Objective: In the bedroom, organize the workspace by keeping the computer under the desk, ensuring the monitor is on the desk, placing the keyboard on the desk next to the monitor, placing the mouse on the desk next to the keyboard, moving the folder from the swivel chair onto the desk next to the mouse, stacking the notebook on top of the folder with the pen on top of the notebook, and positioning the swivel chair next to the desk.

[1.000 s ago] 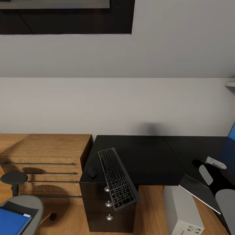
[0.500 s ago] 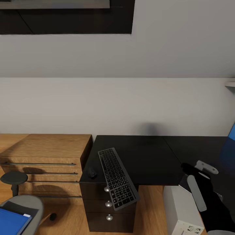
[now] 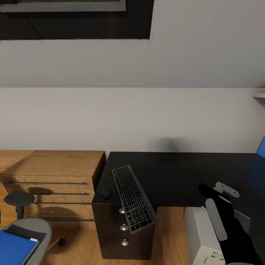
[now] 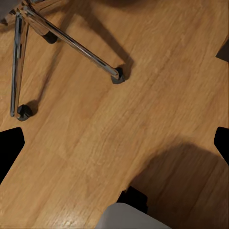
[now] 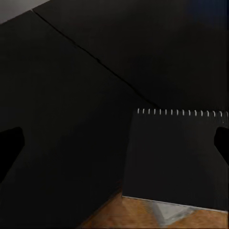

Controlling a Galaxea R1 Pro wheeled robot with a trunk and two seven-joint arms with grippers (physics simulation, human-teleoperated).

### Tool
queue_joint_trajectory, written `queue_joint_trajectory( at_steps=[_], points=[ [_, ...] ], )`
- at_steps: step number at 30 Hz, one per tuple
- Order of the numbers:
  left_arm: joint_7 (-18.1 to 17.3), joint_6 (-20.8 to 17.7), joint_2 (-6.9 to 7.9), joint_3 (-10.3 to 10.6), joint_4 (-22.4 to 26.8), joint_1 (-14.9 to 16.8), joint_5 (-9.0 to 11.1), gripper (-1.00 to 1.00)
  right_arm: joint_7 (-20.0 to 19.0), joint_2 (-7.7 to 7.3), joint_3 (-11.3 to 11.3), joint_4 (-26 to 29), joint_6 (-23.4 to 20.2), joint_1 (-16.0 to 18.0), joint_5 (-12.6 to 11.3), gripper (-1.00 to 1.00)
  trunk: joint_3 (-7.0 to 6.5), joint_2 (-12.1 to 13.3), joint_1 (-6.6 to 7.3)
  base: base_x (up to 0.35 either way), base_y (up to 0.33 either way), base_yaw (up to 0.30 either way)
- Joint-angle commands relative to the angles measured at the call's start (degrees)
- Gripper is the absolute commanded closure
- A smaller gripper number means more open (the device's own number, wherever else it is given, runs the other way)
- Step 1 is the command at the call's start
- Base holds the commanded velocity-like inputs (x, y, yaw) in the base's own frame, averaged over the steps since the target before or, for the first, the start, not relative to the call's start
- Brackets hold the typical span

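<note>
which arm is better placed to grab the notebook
Right. The right gripper hangs open just above the notebook at the desk edge, as its wrist view shows. The left gripper points at the floor near the chair's base, away from the desk.

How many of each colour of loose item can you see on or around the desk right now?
Dark grey or black: 3, the keyboard, the mouse and the notebook
Blue: 1, the folder
Light grey-white: 1, the computer
Total: 5
</note>
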State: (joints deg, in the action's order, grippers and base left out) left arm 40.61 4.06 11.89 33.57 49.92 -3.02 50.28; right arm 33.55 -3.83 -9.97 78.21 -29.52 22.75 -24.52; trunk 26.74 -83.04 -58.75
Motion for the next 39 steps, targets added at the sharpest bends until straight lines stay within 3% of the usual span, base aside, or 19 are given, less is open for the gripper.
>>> queue_joint_trajectory(
  at_steps=[1,17,25,32,35,39],
  points=[
    [0.25,0.42,0.07,0.26,0.09,0.03,0.57,-1.0,0.4,0.01,0.04,0.06,-0.15,0.04,-0.55,-1.0,0.05,-0.04,0.02,-0.261,0.201,0.0],
    [0.26,0.42,0.1,0.2,0.16,0.03,0.47,-1.0,0.29,0.13,-0.04,-0.25,0.33,0.02,-1.1,-1.0,0.05,-0.04,0.02,-0.167,0.136,-0.174],
    [0.33,0.42,0.1,0.13,1.69,0.03,0.48,-1.0,0.21,1.52,-0.12,-0.25,0.6,0.04,-1.14,-1.0,0.05,-0.04,0.02,-0.006,0.005,-0.032],
    [0.39,0.38,0.14,-0.01,2.05,0.03,0.52,-1.0,0.1,2.7,-0.3,-1.03,0.68,0.02,-1.23,-1.0,1.31,-2.85,-1.51,0.0,0.0,-0.001],
    [0.48,0.27,0.06,-0.02,1.96,0.03,0.52,-1.0,-1.31,2.84,-0.31,-1.96,0.65,0.01,-2.07,-1.0,1.85,-4.05,-2.17,0.0,0.0,0.0],
    [0.66,0.25,-0.85,-0.12,1.76,0.03,0.53,-1.0,-2.18,2.86,-0.3,-0.81,0.54,0.02,-8.12,-1.0,2.56,-5.65,-3.05,0.0,0.0,0.0]
  ],
)
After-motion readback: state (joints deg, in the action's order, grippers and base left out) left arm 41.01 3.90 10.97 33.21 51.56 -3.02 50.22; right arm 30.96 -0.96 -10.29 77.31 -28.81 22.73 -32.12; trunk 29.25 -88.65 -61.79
